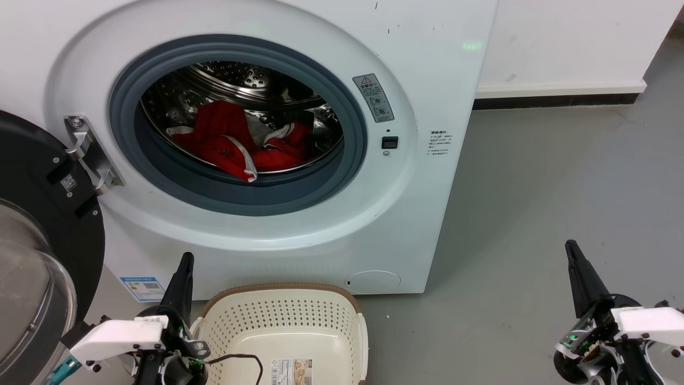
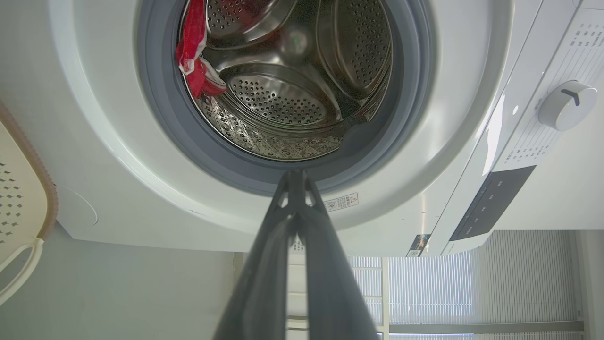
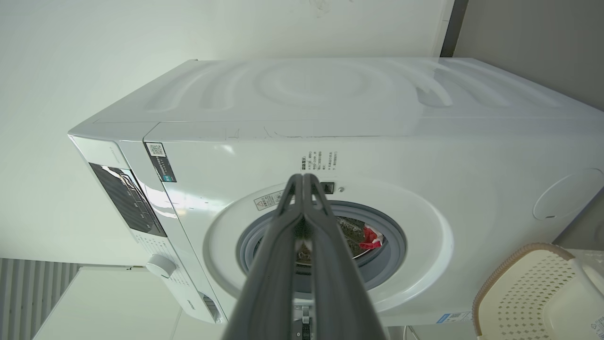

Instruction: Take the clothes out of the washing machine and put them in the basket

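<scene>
No part of the task is judged to be done. The clothes (image 1: 227,140) are seen lying inside the steel drum (image 1: 251,80) of the washing machine (image 1: 299,235), heaped at the bottom just behind the grey gasket (image 1: 124,133), and nothing red is found in the basket (image 1: 278,289). The basket is set on the floor (image 1: 534,187) just in front of the machine, below the porthole, and only a paper label (image 1: 291,371) is seen inside it. The door (image 1: 37,176) is swung open to the left, so the way into the drum is taken as free.

The left pincer (image 1: 186,260) is held low beside the basket's left side. Its two fingers are pressed together with nothing between them. The same closed, empty state is shown in the left wrist view, where the tips meet below the porthole. The right pincer (image 1: 572,248) is held well apart to the right over bare floor, likewise closed and empty.

Everything is therefore left to be done: the reach into the drum, the grasp, the carry and the drop into the basket.

One washing machine, one basket, one door and two pincers are counted. Of the clothes, two red bundles with white trim are made out, with a pale patch between them. How many garments these make cannot be told
</scene>
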Robot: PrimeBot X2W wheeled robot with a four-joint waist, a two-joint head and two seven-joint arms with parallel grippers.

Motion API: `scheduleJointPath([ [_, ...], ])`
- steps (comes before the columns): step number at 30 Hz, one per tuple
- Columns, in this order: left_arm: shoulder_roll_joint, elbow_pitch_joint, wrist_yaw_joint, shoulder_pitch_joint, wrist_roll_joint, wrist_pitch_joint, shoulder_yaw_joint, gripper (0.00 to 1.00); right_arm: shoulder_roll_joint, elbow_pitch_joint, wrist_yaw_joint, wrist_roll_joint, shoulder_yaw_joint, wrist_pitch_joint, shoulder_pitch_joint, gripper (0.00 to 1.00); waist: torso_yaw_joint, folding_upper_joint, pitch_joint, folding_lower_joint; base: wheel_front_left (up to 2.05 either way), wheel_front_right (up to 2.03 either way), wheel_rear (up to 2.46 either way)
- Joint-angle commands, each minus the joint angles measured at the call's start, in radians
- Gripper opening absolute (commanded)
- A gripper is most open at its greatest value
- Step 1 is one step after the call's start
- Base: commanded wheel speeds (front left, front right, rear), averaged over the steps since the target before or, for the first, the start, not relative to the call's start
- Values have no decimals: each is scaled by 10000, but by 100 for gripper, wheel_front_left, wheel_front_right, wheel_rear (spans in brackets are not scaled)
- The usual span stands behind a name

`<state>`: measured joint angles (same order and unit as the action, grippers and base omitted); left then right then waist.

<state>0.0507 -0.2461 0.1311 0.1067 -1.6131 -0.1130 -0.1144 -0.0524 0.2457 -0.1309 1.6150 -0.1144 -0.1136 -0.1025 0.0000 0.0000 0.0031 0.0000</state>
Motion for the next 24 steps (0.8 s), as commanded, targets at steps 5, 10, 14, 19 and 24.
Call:
scheduleJointPath([
  [5, -19, 6, 27, 48, 4, -37, -18, 0, 34, 17, 3, -44, 6, 4, -135, 0, 0, 0, 0, 0, 0, 0, 0],
  [10, -19, 6, 27, 48, 4, -37, -18, 0, 34, 17, 3, -44, 6, 4, -135, 0, 0, 0, 0, 0, 0, 0, 0],
  [14, -19, 6, 27, 48, 4, -36, -18, 0, 34, 17, 3, -44, 7, 4, -135, 0, 0, 0, 0, 0, 0, 0, 0],
  [19, -19, 6, 27, 48, 4, -36, -18, 0, 34, 17, 3, -44, 7, 4, -135, 0, 0, 0, 0, 0, 0, 0, 0],
  [24, -19, 6, 27, 48, 4, -36, -18, 0, 34, 17, 3, -44, 7, 4, -136, 0, 0, 0, 0, 0, 0, 0, 0],
])
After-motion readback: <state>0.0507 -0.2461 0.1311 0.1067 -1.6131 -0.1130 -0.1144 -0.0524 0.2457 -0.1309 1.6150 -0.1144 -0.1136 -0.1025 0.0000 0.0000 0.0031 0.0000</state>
